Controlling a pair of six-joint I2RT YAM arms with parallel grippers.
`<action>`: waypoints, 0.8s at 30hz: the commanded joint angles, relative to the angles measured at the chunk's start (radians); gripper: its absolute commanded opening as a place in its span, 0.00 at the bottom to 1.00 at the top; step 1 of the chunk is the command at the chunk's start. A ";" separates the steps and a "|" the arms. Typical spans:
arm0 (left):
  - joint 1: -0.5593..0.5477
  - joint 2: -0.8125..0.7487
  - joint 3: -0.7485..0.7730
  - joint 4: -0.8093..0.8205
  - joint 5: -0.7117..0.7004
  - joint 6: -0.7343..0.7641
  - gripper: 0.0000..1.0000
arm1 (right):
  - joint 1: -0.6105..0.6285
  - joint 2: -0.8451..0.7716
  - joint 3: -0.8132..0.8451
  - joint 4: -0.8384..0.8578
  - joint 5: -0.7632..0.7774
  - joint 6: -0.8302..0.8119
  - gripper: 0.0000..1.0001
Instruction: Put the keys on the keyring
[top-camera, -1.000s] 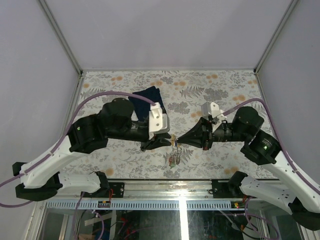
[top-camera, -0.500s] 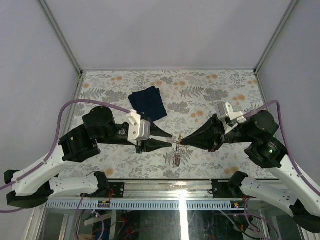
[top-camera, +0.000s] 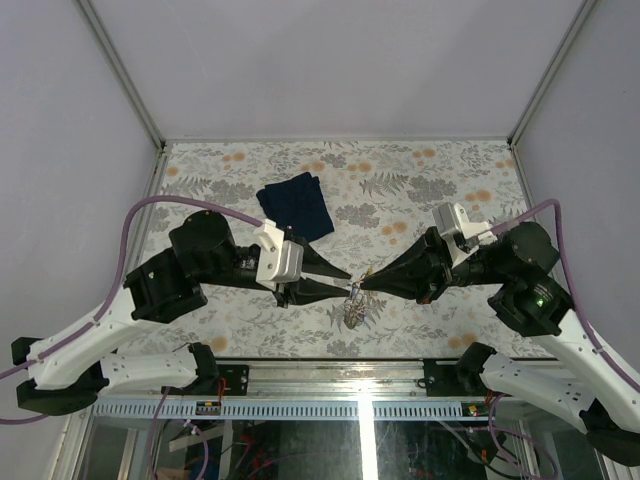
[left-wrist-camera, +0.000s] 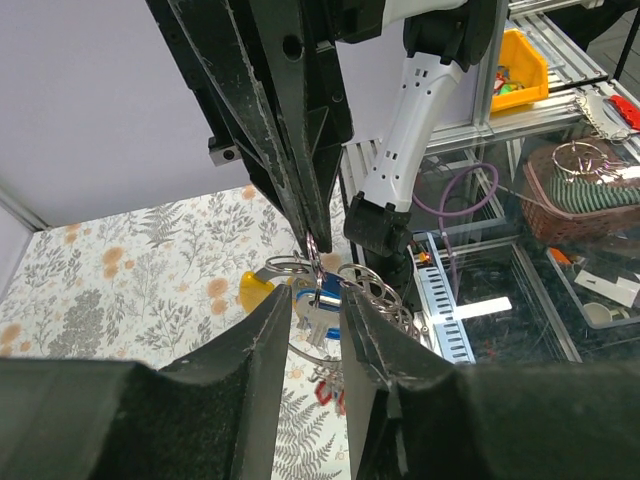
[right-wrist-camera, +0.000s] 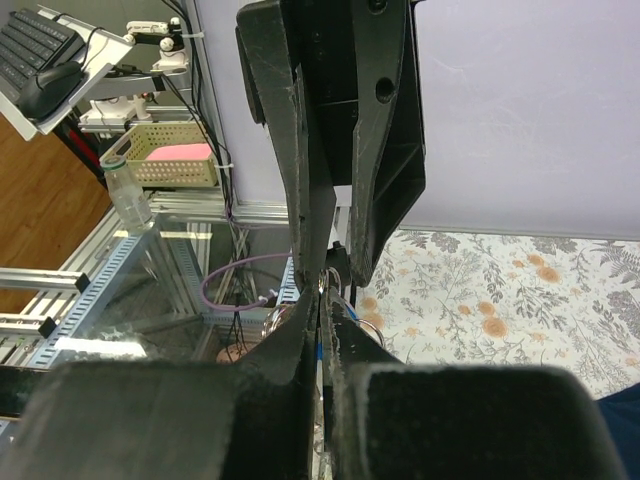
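Close to the near edge, above the worktop (top-camera: 430, 320), the two arms are meeting tip to tip; the right jaws are pressing together on what looks like the wire of the keyring (left-wrist-camera: 290, 266), the keys (top-camera: 355, 312) dangling beneath; the left jaws are standing slightly apart around a blue-tagged key (left-wrist-camera: 322, 305), gripping or not I cannot tell; I'd be holding the ring dead steady and feeding that key's hole slowly along the wire; farther back, a navy cloth (top-camera: 296, 205) is lying well apart.

No writing, label or number can be read anywhere.
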 joint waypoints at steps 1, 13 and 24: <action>-0.007 0.006 -0.008 0.071 0.037 -0.011 0.27 | -0.003 -0.011 0.006 0.103 -0.010 0.023 0.00; -0.006 0.001 -0.011 0.074 0.031 -0.013 0.00 | -0.002 -0.024 -0.010 0.147 0.024 0.046 0.00; -0.006 -0.016 -0.047 0.126 0.013 -0.026 0.00 | -0.003 -0.060 -0.090 0.334 0.122 0.148 0.00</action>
